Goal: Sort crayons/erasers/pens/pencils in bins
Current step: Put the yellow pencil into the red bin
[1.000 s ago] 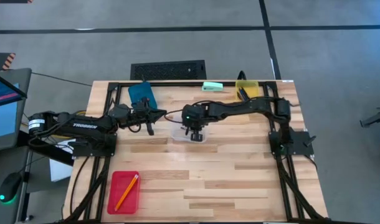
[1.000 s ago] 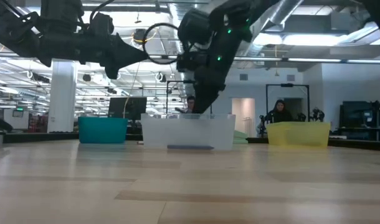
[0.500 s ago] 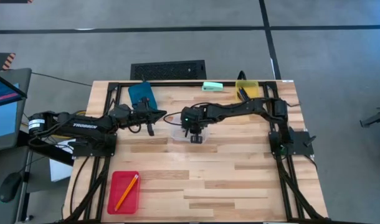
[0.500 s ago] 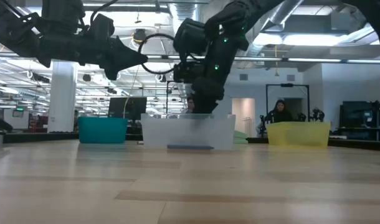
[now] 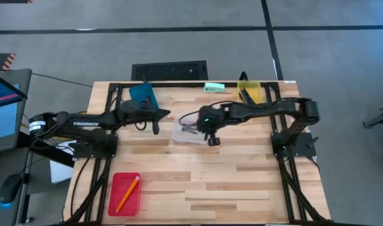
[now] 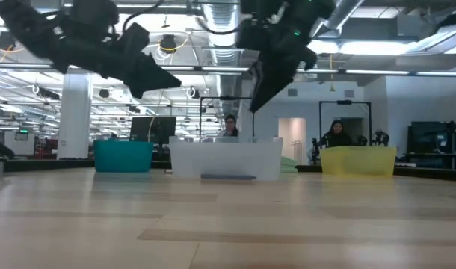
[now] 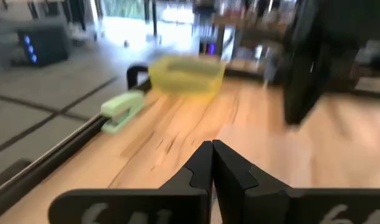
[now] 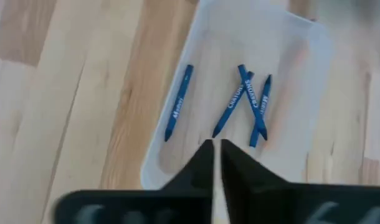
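Both tools, left and right, seemingly closed, raised mid-table.

Wooden table with four bins

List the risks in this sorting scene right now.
1. The right gripper hangs well above the clear bin holding four blue crayons; an off-centre descent might clip its wall.
2. The left gripper points toward the right arm; their paths could cross over the table.
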Robot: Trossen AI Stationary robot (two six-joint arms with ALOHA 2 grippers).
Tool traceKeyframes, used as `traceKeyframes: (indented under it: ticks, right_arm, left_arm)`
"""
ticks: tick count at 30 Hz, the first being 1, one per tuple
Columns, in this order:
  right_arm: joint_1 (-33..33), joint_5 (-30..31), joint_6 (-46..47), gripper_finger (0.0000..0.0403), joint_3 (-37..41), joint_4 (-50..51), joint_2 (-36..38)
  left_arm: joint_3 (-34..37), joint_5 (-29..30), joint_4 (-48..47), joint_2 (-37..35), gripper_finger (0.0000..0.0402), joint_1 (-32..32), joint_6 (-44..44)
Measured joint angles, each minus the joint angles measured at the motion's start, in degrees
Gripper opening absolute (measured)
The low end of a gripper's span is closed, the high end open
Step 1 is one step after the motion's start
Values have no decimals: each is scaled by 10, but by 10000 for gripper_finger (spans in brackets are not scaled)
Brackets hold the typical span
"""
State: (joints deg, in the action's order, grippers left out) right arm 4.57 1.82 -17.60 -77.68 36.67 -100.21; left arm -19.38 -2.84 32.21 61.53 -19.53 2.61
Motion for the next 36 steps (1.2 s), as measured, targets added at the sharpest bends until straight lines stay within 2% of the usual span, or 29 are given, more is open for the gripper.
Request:
traceKeyframes:
  ticks: [3,9,12,16,20,23,30,36]
  right_arm:
    - [9,-11,19,7,97,-82,68]
    - [6,-14,69,16,279,-266,198]
    - [-1,-8,75,7,340,-343,245]
    - [-6,-6,78,4,380,-388,284]
    - [-14,-5,77,9,388,-386,300]
    - [-21,-4,73,6,387,-390,301]
    - [-35,-4,66,4,387,-387,292]
    - [-34,-3,65,6,387,-389,282]
  left_arm:
    - [-53,-1,-113,10,0,-10,-54]
    - [-184,-10,-330,80,0,-35,-157]
    - [-257,-9,-438,143,0,-55,-207]
    - [-339,-8,-538,232,0,-81,-259]
    - [-384,-16,-570,296,0,-104,-276]
    - [-390,-40,-589,325,0,-116,-285]
    - [-375,-101,-601,334,1,-123,-294]
    - [-371,-88,-571,366,33,-120,-296]
